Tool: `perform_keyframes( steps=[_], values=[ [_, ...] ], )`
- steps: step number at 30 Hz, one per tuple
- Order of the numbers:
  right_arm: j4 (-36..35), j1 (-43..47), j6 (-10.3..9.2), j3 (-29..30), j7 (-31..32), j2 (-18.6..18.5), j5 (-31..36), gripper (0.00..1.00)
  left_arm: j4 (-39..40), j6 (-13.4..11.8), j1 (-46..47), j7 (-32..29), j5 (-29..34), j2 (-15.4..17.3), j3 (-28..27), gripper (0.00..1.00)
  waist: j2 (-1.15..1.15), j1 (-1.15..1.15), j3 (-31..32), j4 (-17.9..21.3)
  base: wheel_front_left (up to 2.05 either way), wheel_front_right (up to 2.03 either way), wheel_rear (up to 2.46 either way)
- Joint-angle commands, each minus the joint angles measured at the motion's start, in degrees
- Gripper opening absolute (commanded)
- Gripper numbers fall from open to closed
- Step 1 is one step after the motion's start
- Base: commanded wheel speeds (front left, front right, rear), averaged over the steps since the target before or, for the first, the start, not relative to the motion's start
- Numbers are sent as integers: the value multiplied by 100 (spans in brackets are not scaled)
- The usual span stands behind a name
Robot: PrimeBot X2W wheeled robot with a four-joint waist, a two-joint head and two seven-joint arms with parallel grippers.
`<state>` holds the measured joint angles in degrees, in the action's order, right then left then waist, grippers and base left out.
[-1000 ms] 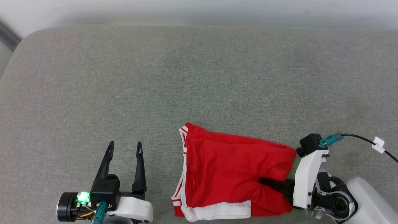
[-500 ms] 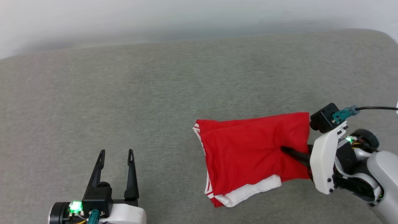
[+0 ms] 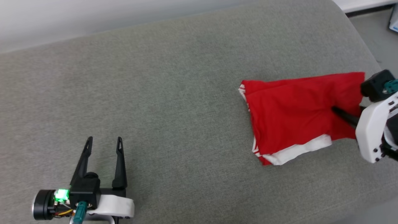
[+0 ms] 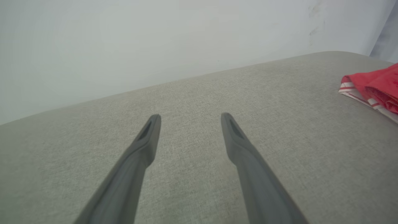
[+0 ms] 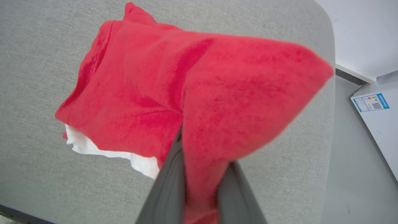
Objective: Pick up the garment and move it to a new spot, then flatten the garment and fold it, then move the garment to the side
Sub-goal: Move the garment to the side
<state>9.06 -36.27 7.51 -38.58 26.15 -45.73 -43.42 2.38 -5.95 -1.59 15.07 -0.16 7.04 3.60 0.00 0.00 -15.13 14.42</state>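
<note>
Grey fabric pad (image 3: pixel 174 93) carries the folded red garment (image 3: pixel 289 115) (white layer underneath) nr its right edge.

No legible text; small blue label (image 5: pixel 371 102) with QR code on white box (image 5: pixel 383 133), unreadable

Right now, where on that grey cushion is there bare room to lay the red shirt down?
The widest bare stretch of the grey cushion lies between the open left tool and the red garment, running to the far edge. It is crowded at the right edge, where the right tool grips the garment.
</note>
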Motion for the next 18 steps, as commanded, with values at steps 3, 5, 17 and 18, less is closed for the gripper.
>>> perform_keyframes(
  steps=[3,5,17,18],
  values=[
    [288,-320,-5,30,-186,-181,208,0,60,49,173,12,41,127,-36,100,0,0,-404,301,0,0,0],
    [471,-466,-5,36,-261,-237,309,0,106,67,242,12,43,184,-44,100,0,0,-544,347,0,0,0],
    [2177,-1465,-5,368,-823,-194,805,0,351,90,762,12,93,459,-36,100,0,0,-1433,313,0,0,0],
    [2340,-1556,-6,413,-866,-190,866,0,373,93,799,12,90,471,-22,100,0,0,-1483,295,0,0,0]
  ],
)
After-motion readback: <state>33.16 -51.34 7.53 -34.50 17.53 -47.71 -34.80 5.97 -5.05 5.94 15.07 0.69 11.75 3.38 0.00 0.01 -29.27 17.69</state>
